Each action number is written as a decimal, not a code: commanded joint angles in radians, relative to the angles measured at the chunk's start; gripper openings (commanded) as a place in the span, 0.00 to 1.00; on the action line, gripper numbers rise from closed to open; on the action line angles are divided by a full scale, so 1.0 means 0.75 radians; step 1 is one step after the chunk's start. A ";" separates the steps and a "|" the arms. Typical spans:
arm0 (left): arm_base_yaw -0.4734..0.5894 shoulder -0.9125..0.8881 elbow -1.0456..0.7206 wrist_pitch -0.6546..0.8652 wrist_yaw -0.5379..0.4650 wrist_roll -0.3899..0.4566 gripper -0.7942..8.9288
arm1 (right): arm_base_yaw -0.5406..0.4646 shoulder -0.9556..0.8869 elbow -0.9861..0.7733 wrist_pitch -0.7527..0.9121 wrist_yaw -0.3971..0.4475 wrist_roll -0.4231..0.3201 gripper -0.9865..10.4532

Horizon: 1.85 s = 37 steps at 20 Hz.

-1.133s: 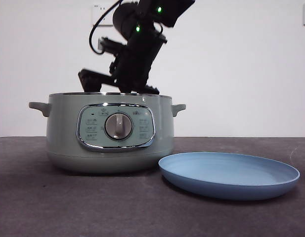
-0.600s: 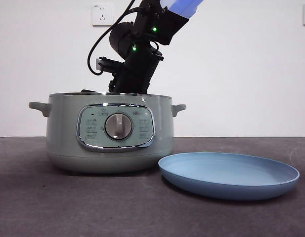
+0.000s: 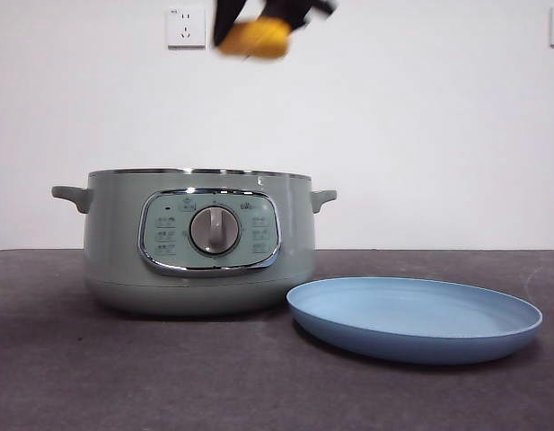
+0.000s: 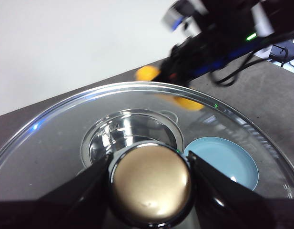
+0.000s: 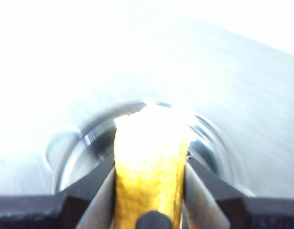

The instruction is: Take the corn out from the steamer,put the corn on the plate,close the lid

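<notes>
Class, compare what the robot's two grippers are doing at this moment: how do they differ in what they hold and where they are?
The right gripper clamps the corn high above the steamer; the left gripper clamps the lid by its knob. The right gripper shows in the front view, the left does not. Both are shut on something.

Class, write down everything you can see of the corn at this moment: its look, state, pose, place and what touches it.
The corn is a short, stubby yellow-orange cob with a rough, kernelled surface. It is clamped between the two black jaws of the right gripper, its blunt end poking out beyond them. In the front view it hangs high in the air, blurred, above the open steamer and well clear of its rim. Nothing else touches it. It is not yet over the plate.
</notes>
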 commanded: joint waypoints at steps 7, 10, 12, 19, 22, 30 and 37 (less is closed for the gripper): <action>0.003 -0.016 0.018 0.059 0.014 0.002 0.07 | -0.202 -0.307 -0.105 -0.256 0.005 -0.026 0.07; 0.003 -0.016 0.018 0.059 0.014 0.001 0.07 | -0.261 -0.416 -0.291 -0.177 -0.005 -0.018 0.07; 0.003 -0.016 0.018 0.059 0.014 0.001 0.07 | -0.292 -0.491 -0.450 -0.090 -0.013 0.010 0.07; 0.003 -0.016 0.018 0.059 0.014 -0.001 0.07 | -0.369 -0.659 -1.035 0.294 -0.118 0.183 0.08; 0.003 -0.016 0.018 0.058 0.014 -0.005 0.07 | -0.367 -0.653 -1.234 0.470 -0.145 0.267 0.07; 0.003 -0.016 0.018 0.039 0.013 -0.005 0.07 | -0.343 -0.448 -1.608 0.939 -0.100 0.469 0.08; 0.003 -0.016 0.018 0.037 0.011 -0.006 0.07 | -0.297 -0.234 -1.608 1.061 -0.050 0.490 0.08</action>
